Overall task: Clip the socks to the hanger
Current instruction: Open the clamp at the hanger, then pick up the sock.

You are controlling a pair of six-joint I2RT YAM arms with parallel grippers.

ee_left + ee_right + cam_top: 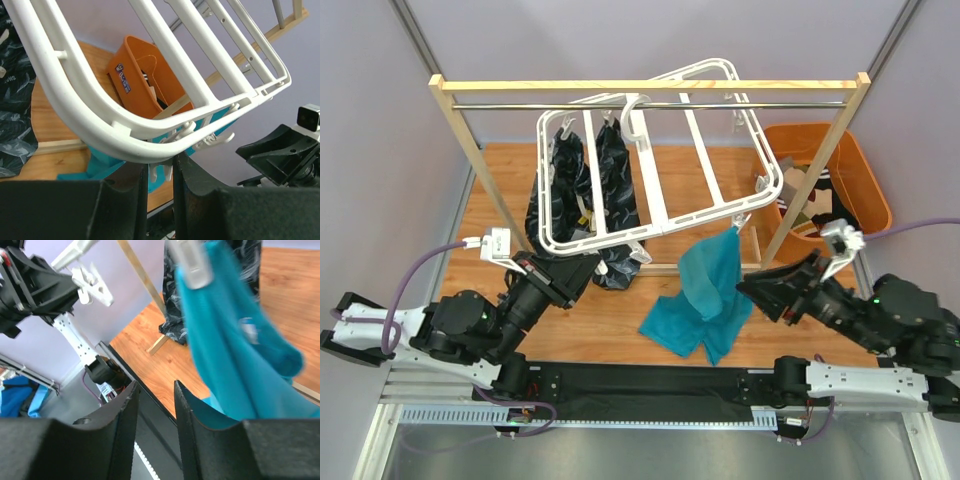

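The white hanger (710, 212) hangs tilted from the rack's rail. My left gripper (592, 265) is shut on its near-left edge. In the left wrist view the rim (90, 125) lies across my left gripper (161, 160), with a small clip (162, 172) pinched between the jaws. A teal sock (705, 290) hangs from a clip (735, 232) at the hanger's near right, its lower end on the table. My right gripper (745, 285) is open and empty just right of the sock. In the right wrist view the sock (235, 350) hangs from a clip (192, 262), right of that gripper (155, 390).
Two dark glossy patterned cloths (615, 175) hang from the hanger's left side. The wooden rack (650, 85) with a metal rail spans the table. An orange basket (840, 160) at the back right holds more socks (815, 205). The rack's right leg stands between sock and basket.
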